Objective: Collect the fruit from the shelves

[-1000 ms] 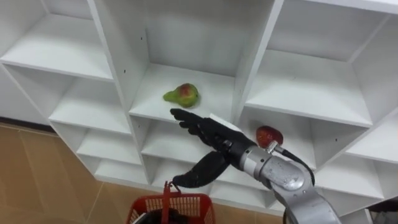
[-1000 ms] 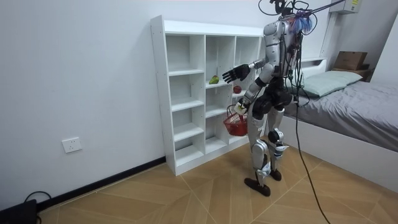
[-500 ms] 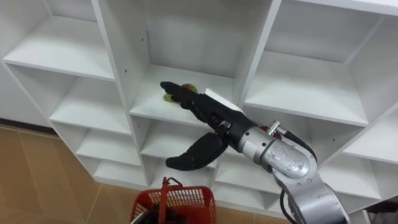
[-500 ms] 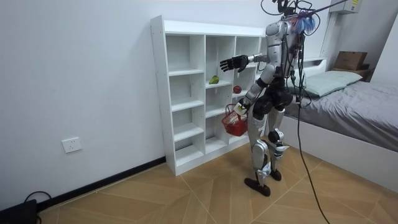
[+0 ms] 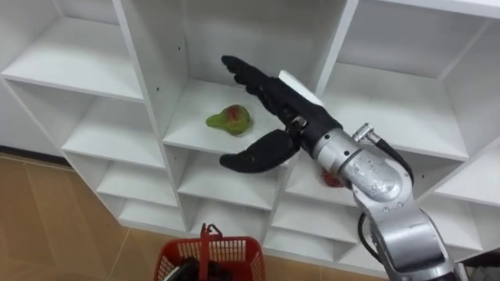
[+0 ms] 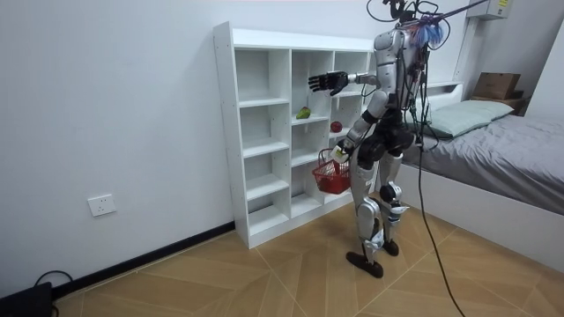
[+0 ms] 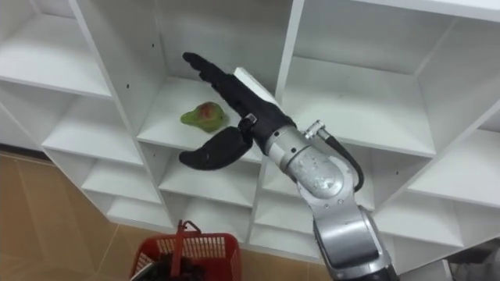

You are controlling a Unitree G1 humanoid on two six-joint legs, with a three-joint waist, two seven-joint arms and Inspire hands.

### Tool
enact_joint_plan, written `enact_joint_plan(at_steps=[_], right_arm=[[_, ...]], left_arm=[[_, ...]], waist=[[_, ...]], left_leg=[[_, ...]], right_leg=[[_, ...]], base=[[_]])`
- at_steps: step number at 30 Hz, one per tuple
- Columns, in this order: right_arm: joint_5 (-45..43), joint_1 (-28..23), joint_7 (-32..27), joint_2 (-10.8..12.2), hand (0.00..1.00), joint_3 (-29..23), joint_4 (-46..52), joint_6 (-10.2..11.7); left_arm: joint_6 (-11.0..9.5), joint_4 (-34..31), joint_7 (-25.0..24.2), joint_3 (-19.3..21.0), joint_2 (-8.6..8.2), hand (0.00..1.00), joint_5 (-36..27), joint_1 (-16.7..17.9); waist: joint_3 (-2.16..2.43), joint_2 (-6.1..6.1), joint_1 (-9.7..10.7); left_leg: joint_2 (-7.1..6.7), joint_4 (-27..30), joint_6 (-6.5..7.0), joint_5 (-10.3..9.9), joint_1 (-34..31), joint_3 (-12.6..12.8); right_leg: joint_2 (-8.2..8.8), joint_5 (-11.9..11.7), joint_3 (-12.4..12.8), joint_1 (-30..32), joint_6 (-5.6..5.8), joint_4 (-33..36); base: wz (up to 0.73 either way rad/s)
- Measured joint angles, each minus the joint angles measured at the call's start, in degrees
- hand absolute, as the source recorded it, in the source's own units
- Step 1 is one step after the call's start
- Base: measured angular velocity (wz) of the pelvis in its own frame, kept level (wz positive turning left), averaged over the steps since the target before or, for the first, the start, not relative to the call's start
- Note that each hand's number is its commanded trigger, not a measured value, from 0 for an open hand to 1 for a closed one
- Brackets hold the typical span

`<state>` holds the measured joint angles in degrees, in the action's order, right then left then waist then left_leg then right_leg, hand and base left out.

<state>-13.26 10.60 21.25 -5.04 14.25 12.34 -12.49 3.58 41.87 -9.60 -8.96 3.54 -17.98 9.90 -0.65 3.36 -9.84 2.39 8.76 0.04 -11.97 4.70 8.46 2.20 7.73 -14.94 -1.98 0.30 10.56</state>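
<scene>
Right hand (image 5: 287, 108) hovers, fingers wide, near pear (image 5: 230, 119); left hand (image 6: 340, 155) grips basket (image 5: 244, 251).

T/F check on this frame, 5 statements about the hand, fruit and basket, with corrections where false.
1. The right hand is open. True.
2. The pear is held in the right hand. False: it lies on its shelf board, below the hand's straight fingers and apart from them.
3. The pear is in the middle column of the white shelf unit. True.
4. The basket is blue and stands on the floor. False: it is red and hangs off the floor at the robot's left hand, as the room view shows.
5. The red apple shares the pear's compartment. False: it sits in the next column to the right, one shelf lower.
</scene>
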Motion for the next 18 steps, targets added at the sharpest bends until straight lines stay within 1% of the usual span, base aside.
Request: enact_joint_plan(at_steps=[2,4,6,8,9,10,12,15,17,18], right_arm=[[-6.4,0.5,-1.5,0.2,0.0,0.0,1.1,0.0],[-10.5,0.5,-2.6,0.2,0.0,0.1,2.0,0.1],[-14.3,0.5,-3.9,0.3,0.0,0.1,2.0,0.2],[-17.4,0.6,-5.1,0.3,0.0,0.3,1.9,0.2],[-18.7,0.9,-6.0,0.3,0.0,0.4,1.3,0.3],[-19.0,1.7,-6.6,0.3,0.0,0.4,0.0,0.4],[-19.3,2.7,-7.5,0.2,0.0,0.5,-1.8,0.4],[-21.3,3.7,-8.6,0.1,0.0,0.4,-4.1,-0.1],[-23.4,4.6,-9.0,0.2,0.0,0.4,-7.5,-0.1],[-23.4,4.9,-9.1,0.2,0.0,0.4,-8.8,-0.1]], left_arm=[[0.0,-0.2,0.0,0.2,-0.05,1.0,0.6,0.1],[0.0,-0.2,0.0,0.7,-0.2,1.0,0.7,0.1],[-0.2,-0.2,0.0,0.9,-0.28,1.0,0.7,0.1],[-0.3,-0.2,-0.1,0.9,-0.26,1.0,0.7,0.1],[-0.4,-0.2,-0.1,0.9,-0.26,1.0,0.6,-0.1],[-0.4,-0.2,-0.1,0.9,-0.07,1.0,0.6,-0.1],[-0.4,-0.2,-0.1,1.2,-0.02,1.0,0.8,-0.1],[-0.4,-0.5,-0.2,2.1,-0.4,1.0,0.9,-0.1],[-0.2,-0.5,-0.7,2.1,-0.45,1.0,2.5,-0.3],[-0.2,-0.5,-0.9,2.1,-0.34,1.0,2.6,-0.4]], waist=[[0.13,0.2,-0.1],[0.27,0.4,-0.7],[0.29,0.6,-1.3],[0.12,1.04,-1.8],[-0.14,1.48,-1.9],[-0.22,1.86,-2.0],[-0.27,2.15,-2.3],[-0.35,2.4,-3.2],[-0.38,2.52,-3.5],[-0.4,2.55,-3.6]], left_leg=[[0.0,0.0,0.0,0.0,-0.1,-0.6],[0.0,0.0,-0.02,0.0,-0.1,-0.8],[-0.01,0.0,-0.02,0.0,-0.1,-0.8],[-0.14,0.0,0.07,0.1,-0.1,-0.8],[-0.21,0.0,0.1,0.1,-0.2,-1.0],[-0.25,0.1,0.12,0.1,-0.3,-1.1],[-0.36,0.3,0.13,0.1,-0.4,-1.2],[-0.65,0.4,0.29,0.2,-0.9,-1.8],[-0.82,0.4,0.42,0.4,-1.1,-2.8],[-0.83,0.4,0.42,0.4,-1.1,-2.9]], right_leg=[[0.02,0.0,-0.7,0.0,0.02,0.0],[0.03,0.0,-0.9,-0.1,0.06,0.1],[0.07,0.1,-0.9,-0.1,0.1,0.1],[0.21,0.1,-0.9,-0.1,0.21,0.1],[0.26,0.2,-0.9,-0.2,0.31,0.1],[0.29,0.2,-0.9,-0.2,0.32,0.1],[0.38,0.2,-1.0,-0.2,0.34,0.1],[0.62,0.4,-1.1,-0.1,0.59,0.0],[0.82,0.4,-2.4,-0.3,0.59,0.1],[0.82,0.4,-2.4,-0.3,0.59,0.1]], base=[[0.1],[0.06],[0.0],[0.02],[0.06],[0.06],[0.03],[0.11],[0.19],[0.14]])
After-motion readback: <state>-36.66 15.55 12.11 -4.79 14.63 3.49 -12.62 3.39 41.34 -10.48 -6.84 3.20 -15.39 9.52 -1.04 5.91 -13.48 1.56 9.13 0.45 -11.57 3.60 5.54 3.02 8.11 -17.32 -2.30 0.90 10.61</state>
